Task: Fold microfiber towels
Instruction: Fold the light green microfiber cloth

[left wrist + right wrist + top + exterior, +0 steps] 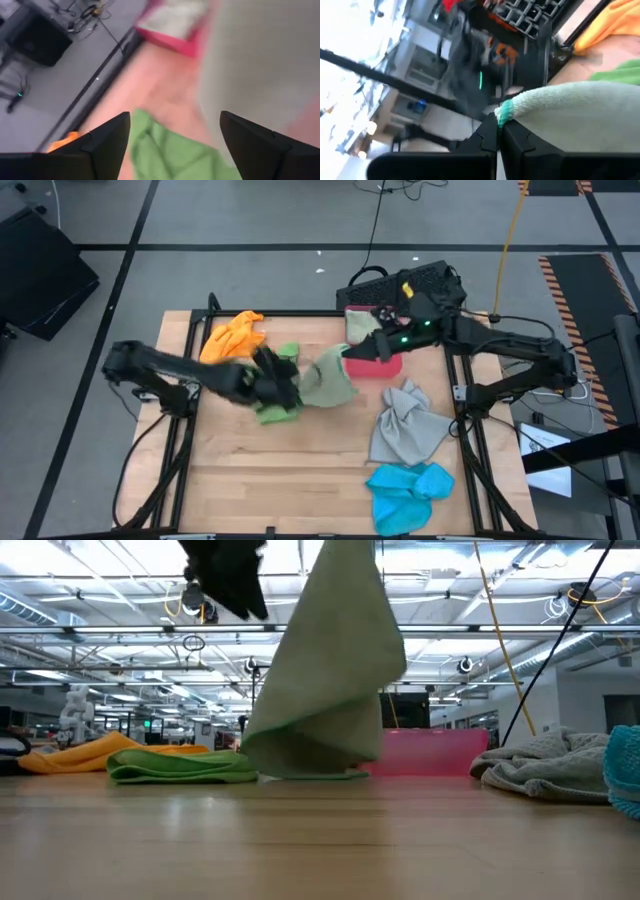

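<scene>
My right gripper [352,352] is shut on a pale sage green towel [326,380], which hangs in the middle of the low view [330,670]. My left gripper [278,385] is open and empty above a bright green towel [272,410], just left of the sage one; it shows at the top of the low view [225,575]. The bright green towel lies flat on the table [180,765]. An orange towel [235,335] lies at the far left, a grey one [405,425] to the right, and a bright blue one [405,490] at the near right. My right gripper pinches a corner of the sage towel at its green-stitched hem [505,111] between its two fingers. The towel hangs below the gripper in loose folds. Its lower end [300,768] reaches the table beside the bright green towel.
A pink-red tray [385,365] stands at the far side behind the hanging towel, with a pale cloth [360,325] in it. A black case [410,285] lies beyond the table's far edge. Bare wood [290,480] lies at the near left.
</scene>
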